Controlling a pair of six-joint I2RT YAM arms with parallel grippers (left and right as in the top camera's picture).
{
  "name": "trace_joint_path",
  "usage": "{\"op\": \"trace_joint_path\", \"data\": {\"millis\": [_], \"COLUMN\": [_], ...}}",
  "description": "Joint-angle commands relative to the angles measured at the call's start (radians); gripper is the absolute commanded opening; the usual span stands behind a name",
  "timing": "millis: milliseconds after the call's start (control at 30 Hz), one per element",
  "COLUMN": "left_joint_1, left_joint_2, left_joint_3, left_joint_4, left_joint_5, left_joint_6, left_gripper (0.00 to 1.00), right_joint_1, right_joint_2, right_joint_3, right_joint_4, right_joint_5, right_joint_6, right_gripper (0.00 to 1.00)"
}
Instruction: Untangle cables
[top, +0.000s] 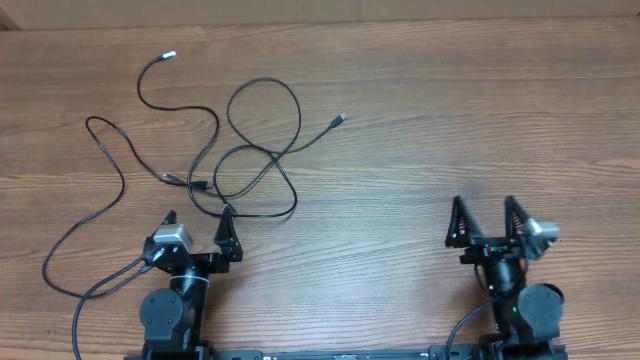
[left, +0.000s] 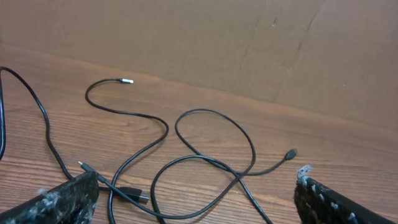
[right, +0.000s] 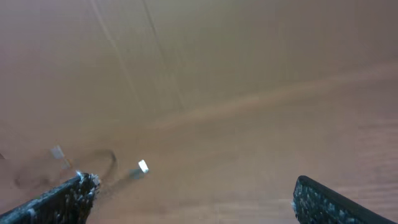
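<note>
Presently we are keeping the left gripper (top: 199, 216) facing the tangled cables (top: 271, 157) lying just ahead on the table (top: 420, 100), presumably for first grasp. The right gripper (top: 484, 203) is hovering well apart. Both jaws are standing apart, empty.

Wood-grain table (top: 450, 120) carrying thin black cables (top: 273, 152).
Laid flat on the wood ahead of the left pincer (top: 199, 220), looped and crossed over one another just beyond its tips. Silver-tipped plug (top: 168, 55) far ahead and slightly left of that pincer. Second small plug (top: 341, 119) ahead and to its right, well apart from the right pincer (top: 484, 208). Two dark plug ends (top: 185, 182) close together just ahead of the left pincer. One long strand (top: 60, 240) curving out to its left and back alongside its arm.
</note>
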Motion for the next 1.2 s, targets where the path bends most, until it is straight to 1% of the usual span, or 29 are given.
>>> {"op": "trace_joint_path", "data": {"millis": [0,33,100,200,1167], "left_joint_1": [0.0,0.0,0.0,0.0,0.0], "left_joint_2": [-0.011,-0.011,-0.011,-0.011,-0.011], "left_joint_3": [-0.003,-0.003,-0.003,-0.003,-0.003], "left_joint_4": [-0.002,-0.002,-0.002,-0.002,-0.002], "left_joint_5": [-0.006,-0.006,-0.006,-0.006,-0.005], "left_joint_6": [0.027,0.027,0.027,0.027,0.027], "left_gripper": [1.0,1.0,1.0,1.0,1.0], "right_joint_1": [-0.002,-0.002,-0.002,-0.002,-0.002], "right_joint_2": [-0.008,-0.008,-0.008,-0.008,-0.008], "right_joint_3": [-0.011,-0.011,-0.011,-0.011,-0.011], "right_joint_4": [-0.003,-0.003,-0.003,-0.003,-0.002], "right_joint_5": [-0.088,-0.093,-0.089,-0.088,-0.084], "right_joint_6": [-0.272,-0.328,-0.393,-0.431,-0.43], "right_gripper": [1.0,1.0,1.0,1.0,1.0]}}
